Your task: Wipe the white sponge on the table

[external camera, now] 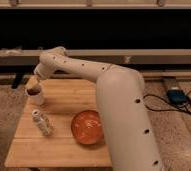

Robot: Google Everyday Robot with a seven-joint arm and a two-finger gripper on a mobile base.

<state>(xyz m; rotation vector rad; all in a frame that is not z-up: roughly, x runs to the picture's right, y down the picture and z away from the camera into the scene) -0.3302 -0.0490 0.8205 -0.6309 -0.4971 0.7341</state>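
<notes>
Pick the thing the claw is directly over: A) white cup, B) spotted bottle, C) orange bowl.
A: the claw hovers over the white cup at the far left corner of the table, apart from the orange bowl and the spotted bottle.

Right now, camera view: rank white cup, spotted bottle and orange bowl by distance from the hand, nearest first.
Hand sits above the far-left corner of the table.
1. White cup, directly under the hand, far left.
2. Spotted bottle, left side, closer to the front.
3. Orange bowl, front, right of the bottle.
</notes>
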